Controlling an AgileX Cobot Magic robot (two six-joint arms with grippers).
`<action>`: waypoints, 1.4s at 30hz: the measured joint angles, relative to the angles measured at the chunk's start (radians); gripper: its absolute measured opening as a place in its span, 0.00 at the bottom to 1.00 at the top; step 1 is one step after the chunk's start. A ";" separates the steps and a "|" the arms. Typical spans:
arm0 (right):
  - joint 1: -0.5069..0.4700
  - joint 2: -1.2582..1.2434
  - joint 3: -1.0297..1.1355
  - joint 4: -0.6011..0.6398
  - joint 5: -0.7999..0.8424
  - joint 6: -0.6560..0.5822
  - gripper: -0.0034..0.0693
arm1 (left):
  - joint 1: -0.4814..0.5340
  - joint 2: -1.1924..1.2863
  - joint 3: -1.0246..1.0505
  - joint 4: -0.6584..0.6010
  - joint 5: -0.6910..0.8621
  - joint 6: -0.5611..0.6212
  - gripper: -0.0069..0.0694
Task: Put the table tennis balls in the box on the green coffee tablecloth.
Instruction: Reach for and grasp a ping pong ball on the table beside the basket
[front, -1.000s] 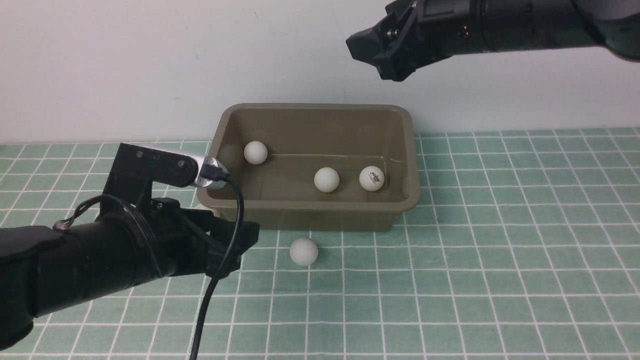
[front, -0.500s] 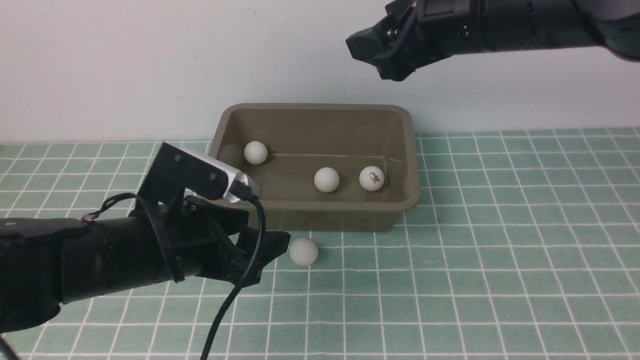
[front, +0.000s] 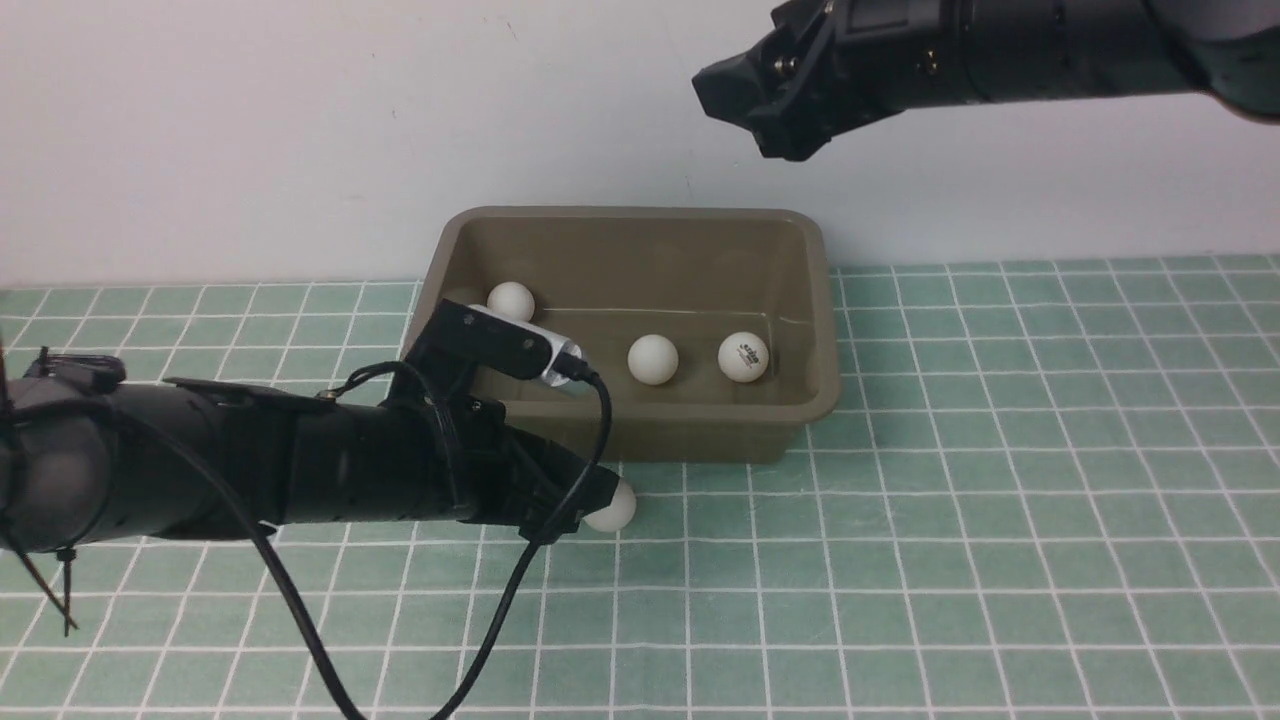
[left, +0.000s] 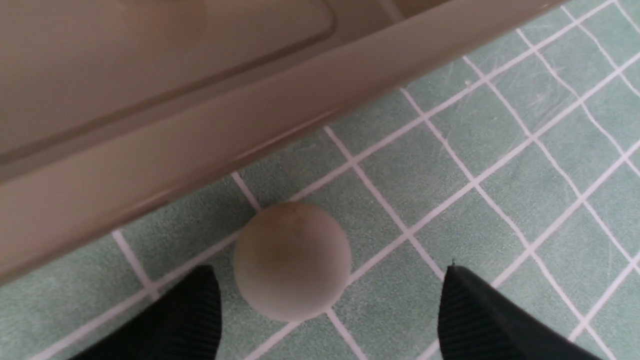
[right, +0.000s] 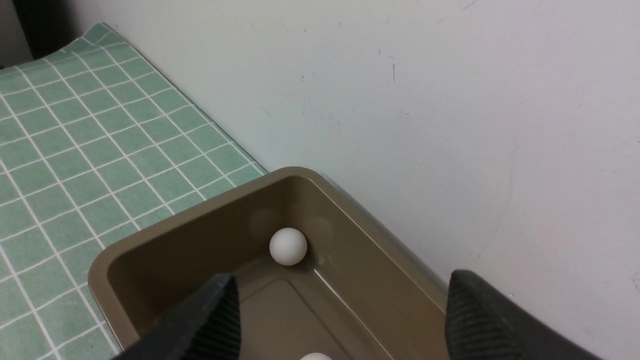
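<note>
Left gripper (left: 327, 305) has slid in from left, jaws wide open, now nearing loose ball (left: 291, 260) on green tablecloth (front: 1000, 520), just in front of box (front: 690, 440) (three balls (front: 653, 359) already inside). Grasp looks next. Right gripper (front: 765, 105) open, empty, hanging above box.

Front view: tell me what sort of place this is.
Probably a robot test bench: two black robot arms, a bare white wall, and a gridded green tablecloth with a box and balls.

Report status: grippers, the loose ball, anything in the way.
Left gripper open, jaws just short of the loose table tennis ball on the green tablecloth. Right gripper open, empty, raised above the box. Three balls inside. Box wall close beside the loose ball.
</note>
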 joint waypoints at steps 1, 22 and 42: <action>0.000 0.000 0.000 0.000 -0.001 0.000 0.73 | 0.000 0.007 -0.003 0.000 0.007 0.000 0.78; 0.000 0.000 0.000 0.000 -0.006 -0.009 0.73 | -0.030 0.102 -0.102 -0.002 -0.017 0.002 0.78; 0.000 0.000 0.000 0.000 -0.044 -0.026 0.73 | -0.030 0.154 -0.116 -0.002 0.065 0.001 0.51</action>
